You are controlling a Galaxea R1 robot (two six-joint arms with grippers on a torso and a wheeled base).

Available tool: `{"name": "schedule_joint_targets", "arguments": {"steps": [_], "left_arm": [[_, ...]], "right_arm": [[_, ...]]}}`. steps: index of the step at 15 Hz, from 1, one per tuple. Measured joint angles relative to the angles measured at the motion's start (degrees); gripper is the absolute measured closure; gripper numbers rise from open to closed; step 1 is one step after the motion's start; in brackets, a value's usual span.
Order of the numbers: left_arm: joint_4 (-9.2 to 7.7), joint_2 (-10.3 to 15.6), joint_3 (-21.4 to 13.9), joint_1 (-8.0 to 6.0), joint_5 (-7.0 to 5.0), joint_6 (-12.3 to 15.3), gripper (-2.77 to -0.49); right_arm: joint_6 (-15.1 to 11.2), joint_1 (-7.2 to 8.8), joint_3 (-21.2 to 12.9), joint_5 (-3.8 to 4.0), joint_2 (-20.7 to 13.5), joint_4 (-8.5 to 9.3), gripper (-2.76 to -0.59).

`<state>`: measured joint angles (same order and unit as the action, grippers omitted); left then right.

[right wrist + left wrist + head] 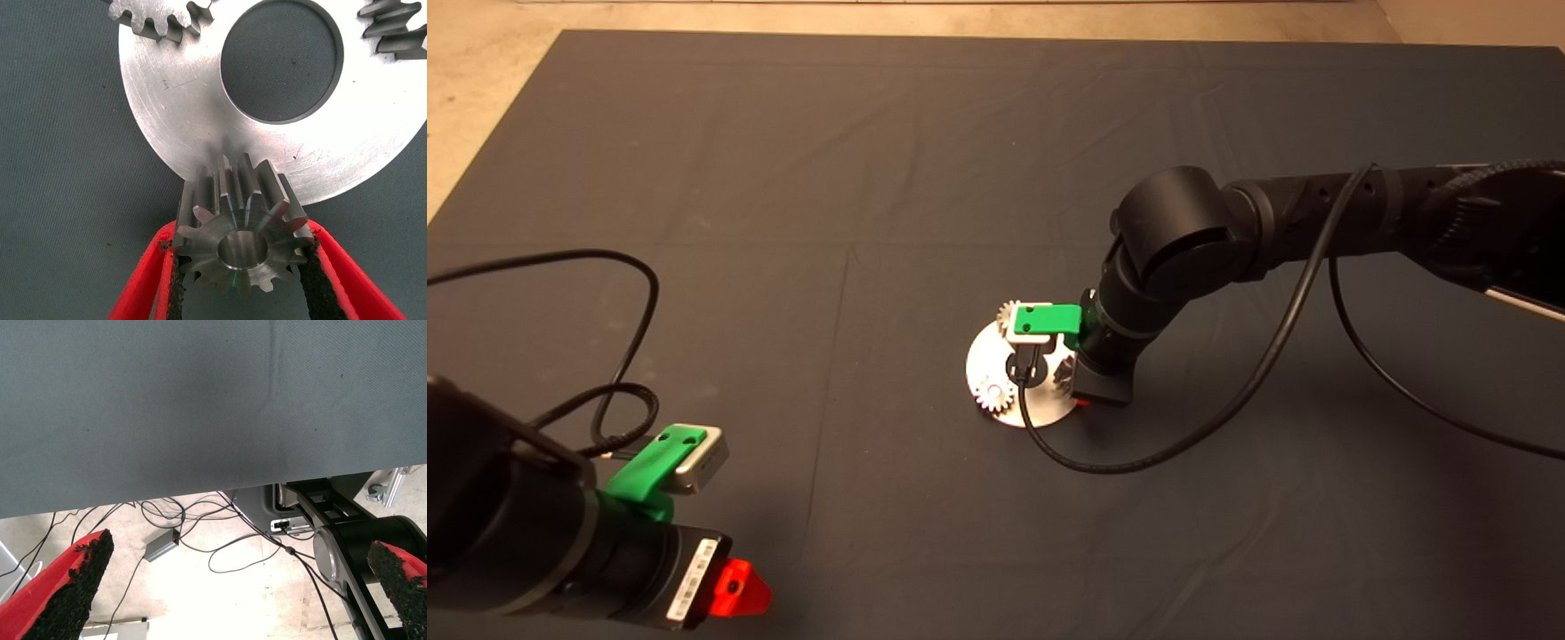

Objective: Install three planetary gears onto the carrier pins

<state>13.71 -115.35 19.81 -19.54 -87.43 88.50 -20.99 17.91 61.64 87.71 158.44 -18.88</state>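
Right end effector (240, 267) down at the disc (193, 113), mid-mat, clamped on a gear (240, 233). Both red fingers (143, 280) press the gear's teeth from either side. Gear is over the disc's rim, on the side nearest the wrist. Its bore looks empty, with only the inner wall showing; my read is that the gear is still held above the disc, not down on its pin.

Two other gears already on the disc: one at the far rim (1009, 313), one at the near-left rim (992, 395) in the head view. Both lie flat, teeth overhanging the edge a little. In the wrist view they show only as toothed arcs at the frame edge. Their pins are hidden under them.

Centre hole of the disc is open, mat (871, 160) showing through.

Left end effector (227, 587) parked off the desk's near-left corner, fingers spread wide, holding nothing. Its camera sees mat edge, floor and loose cables (200, 520).

Progress, as I judge it: two of three placed, third in hand and not yet on the last pin. Left to do: lower it onto the pin, let go, lift clear without dragging the gear off.
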Motion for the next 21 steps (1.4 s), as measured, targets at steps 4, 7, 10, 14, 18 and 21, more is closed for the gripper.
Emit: {"name": "schedule_joint_targets", "arguments": {"steps": [4,7,10,14,18,21], "left_arm": [[0.00,0.2,0.0,0.00,-0.01,0.0,-2.76],[-0.01,0.2,0.0,0.00,0.00,0.0,-2.76],[0.00,0.2,0.0,0.00,0.00,0.0,-2.76],[-0.01,0.3,0.0,0.00,0.00,0.0,-2.76],[-0.02,0.3,0.0,0.00,0.00,0.0,-2.76],[-0.02,0.3,0.0,0.00,0.00,0.0,-2.76]], "right_arm": [[0.0,0.04,0.0,0.02,0.0,0.00,-1.02],[0.0,0.04,0.0,0.02,0.0,0.00,-1.02],[0.1,0.20,-0.2,0.02,0.0,-0.02,-1.02],[0.2,1.74,-0.3,0.00,0.0,-0.02,-1.02],[1.5,2.40,-0.4,0.00,0.0,-0.02,-1.02],[2.5,2.42,-0.4,0.02,0.0,-0.02,-1.02]]}}
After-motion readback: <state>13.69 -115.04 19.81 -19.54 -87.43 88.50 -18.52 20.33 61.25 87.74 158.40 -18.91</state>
